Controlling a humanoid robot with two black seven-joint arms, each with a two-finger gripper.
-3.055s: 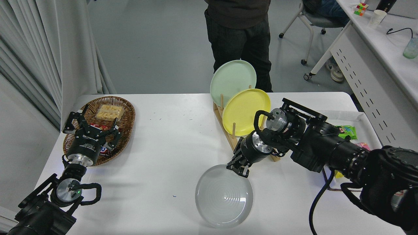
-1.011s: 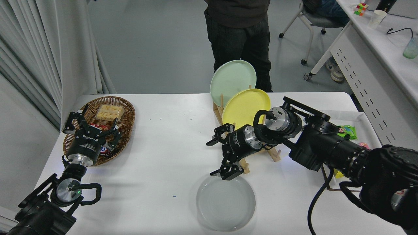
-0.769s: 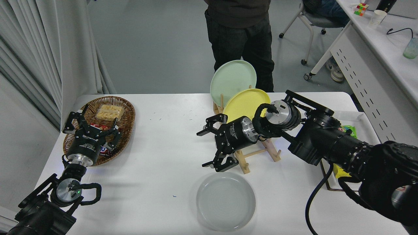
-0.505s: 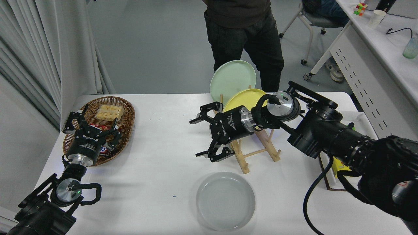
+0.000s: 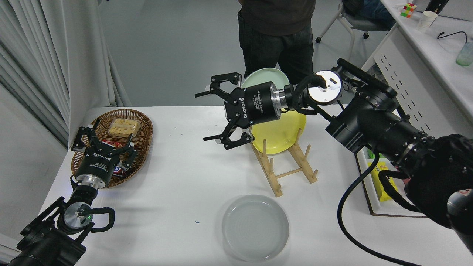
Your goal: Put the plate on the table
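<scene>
Near the table's (image 5: 177,173) front edge, right of centre, the plate (image 5: 255,228) lies flat, face up, rim raised; round, so no long axis. Nothing touches it. Just beyond it stands a wooden rack (image 5: 286,166); its near slots are bare, while a yellow plate (image 5: 281,131) leans in a farther slot and a mint plate (image 5: 264,75) stands behind that, partly hidden by the arm. Right gripper (image 5: 208,114) hangs in the air above the table's middle, well apart from the plate, pointing left, in front of the rack's plates; jaws spread wide, holding nothing. At left, a wicker basket (image 5: 142,131) holds snack packs. Left gripper (image 5: 103,142) sits parked over the basket's near rim at lower left, fingers spread, empty. At the right edge a white tray (image 5: 364,184) holds yellow and green packets. A person (image 5: 277,33) in dark clothes stands at the far side behind the rack. A white desk (image 5: 425,51) runs along the upper right.
</scene>
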